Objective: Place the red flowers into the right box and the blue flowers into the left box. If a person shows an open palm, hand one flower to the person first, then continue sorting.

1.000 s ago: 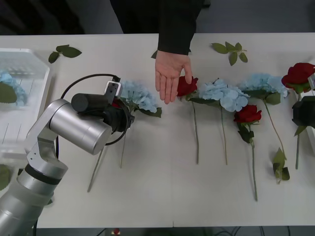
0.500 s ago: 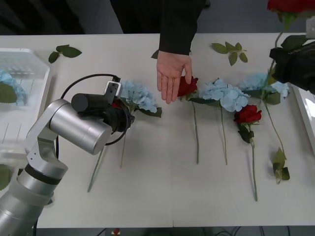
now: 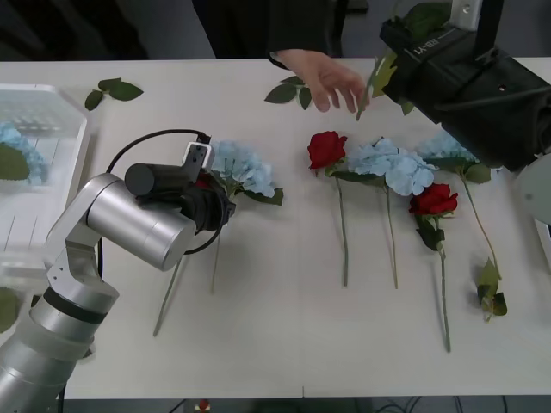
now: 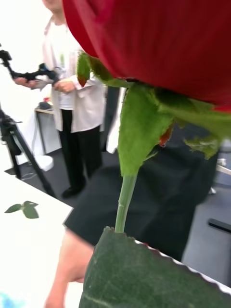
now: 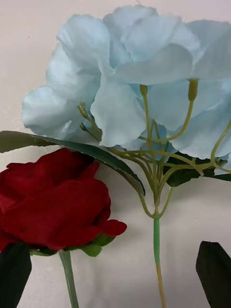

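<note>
My right gripper (image 3: 389, 62) hangs over the table's far edge, shut on a red flower. Its deep-red head (image 4: 159, 43), stem (image 4: 125, 197) and a big leaf (image 4: 144, 274) sit right before the right wrist camera and hide the fingers. A person's hand (image 3: 331, 82) reaches close beside the hanging stem (image 3: 366, 93). My left gripper (image 5: 115, 288) is open, low over a blue flower (image 3: 243, 168) and a red flower (image 5: 53, 207) lying side by side. Two more red flowers (image 3: 325, 148) (image 3: 433, 200) and two blue flowers (image 3: 392, 165) (image 3: 456, 146) lie on the table. The left box (image 3: 52, 129) holds a blue flower (image 3: 17, 153).
Loose green leaf sprigs lie at the far left (image 3: 112, 89), by the person's sleeve (image 3: 291, 90) and at the near right (image 3: 491, 291). A pale edge of the right box (image 3: 544, 225) shows at the right. Flower stems reach into the near half of the table (image 3: 284, 344).
My right arm rose from the table's right end and swung left with the red flower toward the person. The person's hand drew back from mid-table to the far edge. The left arm stayed still.
</note>
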Controlling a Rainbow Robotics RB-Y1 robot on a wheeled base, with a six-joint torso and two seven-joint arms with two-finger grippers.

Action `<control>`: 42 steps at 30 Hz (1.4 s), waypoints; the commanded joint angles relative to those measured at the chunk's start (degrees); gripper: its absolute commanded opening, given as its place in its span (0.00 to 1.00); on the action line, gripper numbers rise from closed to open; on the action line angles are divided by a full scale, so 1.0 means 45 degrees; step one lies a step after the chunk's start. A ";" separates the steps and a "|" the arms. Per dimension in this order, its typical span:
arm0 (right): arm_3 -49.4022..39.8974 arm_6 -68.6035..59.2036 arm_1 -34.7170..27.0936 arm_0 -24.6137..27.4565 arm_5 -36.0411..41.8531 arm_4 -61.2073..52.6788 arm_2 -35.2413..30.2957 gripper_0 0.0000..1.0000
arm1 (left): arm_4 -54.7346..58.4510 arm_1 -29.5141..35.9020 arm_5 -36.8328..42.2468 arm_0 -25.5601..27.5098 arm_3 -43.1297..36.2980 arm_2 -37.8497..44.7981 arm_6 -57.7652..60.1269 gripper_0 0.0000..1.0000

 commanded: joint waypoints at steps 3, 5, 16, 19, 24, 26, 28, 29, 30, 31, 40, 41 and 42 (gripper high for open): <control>-0.0212 0.0376 -0.0060 -0.0273 -0.0036 -0.0022 -0.0340 0.00 | 0.0048 0.0067 -0.0094 -0.0069 -0.0289 0.0207 -0.0333 1.00; -0.0193 0.0396 -0.0060 -0.0273 -0.0036 -0.0041 -0.0340 0.00 | 0.0048 0.0067 -0.0094 -0.0050 -0.0289 0.0207 -0.0333 1.00; -0.0212 0.0552 -0.0060 -0.0292 -0.0036 -0.0022 -0.0340 0.29 | 0.0048 0.0067 -0.0094 -0.0069 -0.0289 0.0226 -0.0333 1.00; -0.0212 0.0650 -0.0040 -0.0273 -0.0036 -0.0041 -0.0321 1.00 | 0.0048 0.0067 -0.0094 -0.0069 -0.0269 0.0226 -0.0333 1.00; -0.0212 0.0748 -0.0040 -0.0195 -0.0016 -0.0178 -0.0321 1.00 | 0.0048 0.0067 -0.0094 -0.0069 -0.0289 0.0226 -0.0392 1.00; -0.0212 0.0767 -0.0060 -0.0156 0.0003 -0.0197 -0.0321 1.00 | 0.0048 0.0067 -0.0094 -0.0069 -0.0269 0.0226 -0.0392 1.00; -0.0212 0.0787 -0.0040 -0.0156 0.0218 -0.0295 -0.0340 1.00 | 0.0048 0.0067 -0.0094 -0.0069 -0.0269 0.0246 -0.0392 1.00; -0.0212 0.0787 -0.0060 -0.0156 0.0277 -0.0314 -0.0360 1.00 | 0.0048 0.0067 -0.0094 -0.0069 -0.0289 0.0226 -0.0392 1.00; -0.0212 0.0787 -0.0060 -0.0156 0.0394 -0.0373 -0.0399 1.00 | 0.0048 0.0067 -0.0094 -0.0069 -0.0269 0.0246 -0.0392 1.00; -0.0212 0.0787 -0.0079 -0.0156 0.0589 -0.0510 -0.0477 1.00 | 0.0048 0.0067 -0.0094 -0.0069 -0.0289 0.0226 -0.0411 1.00; -0.0290 0.0552 -0.0411 -0.0156 0.4613 -0.1916 -0.2821 1.00 | 0.0067 0.0067 -0.0094 -0.0069 -0.0289 0.0246 -0.0411 1.00; -0.0290 0.0416 -0.0431 -0.0156 0.5023 -0.1897 -0.3055 1.00 | 0.0067 0.0067 -0.0094 -0.0069 -0.0289 0.0246 -0.0411 1.00; -0.0290 0.0083 -0.0470 -0.0156 0.5921 -0.1877 -0.3563 1.00 | 0.0067 0.0067 -0.0094 -0.0069 -0.0269 0.0246 -0.0411 1.00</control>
